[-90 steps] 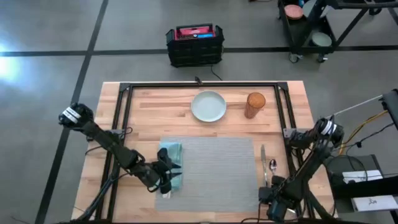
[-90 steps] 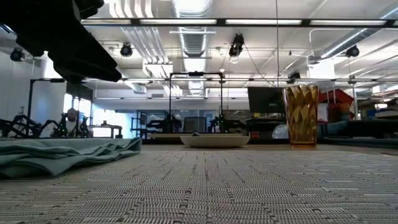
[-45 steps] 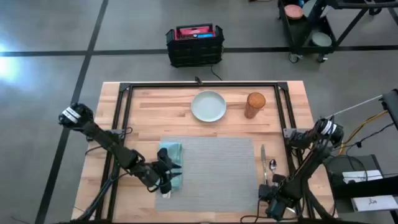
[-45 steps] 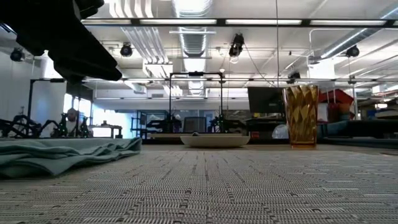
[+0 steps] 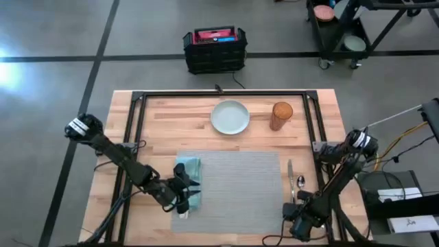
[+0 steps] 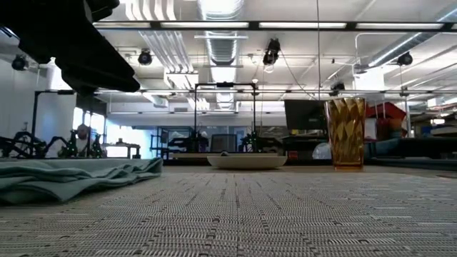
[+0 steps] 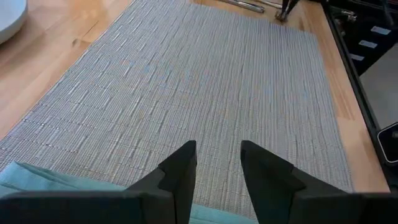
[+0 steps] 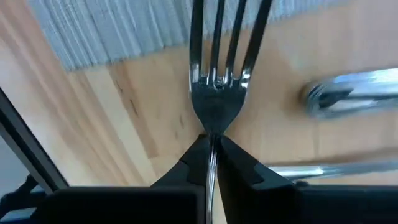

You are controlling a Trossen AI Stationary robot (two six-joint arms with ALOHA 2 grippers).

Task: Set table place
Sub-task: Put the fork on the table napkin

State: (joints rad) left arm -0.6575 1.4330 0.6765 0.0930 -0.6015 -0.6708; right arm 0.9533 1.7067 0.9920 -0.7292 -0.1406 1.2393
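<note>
High view: grey placemat (image 5: pixel 233 184) flat near the table's (image 5: pixel 171 116) front edge, plate (image 5: pixel 230 117) and amber glass (image 5: pixel 281 115) toward the back edge, left gripper (image 5: pixel 184 195) over the teal napkin (image 5: pixel 189 171). Left wrist view: fingers (image 7: pixel 180 171) narrowly parted, holding nothing. Right wrist view: right gripper (image 8: pixel 210 152) pinched on a fork (image 8: pixel 217 74) beside the placemat's right edge.

We see a grey floor (image 5: pixel 55 34) with dark stripes, a black crate (image 5: pixel 215 49) top centre, ceiling strip lights (image 6: pixel 214 25).
</note>
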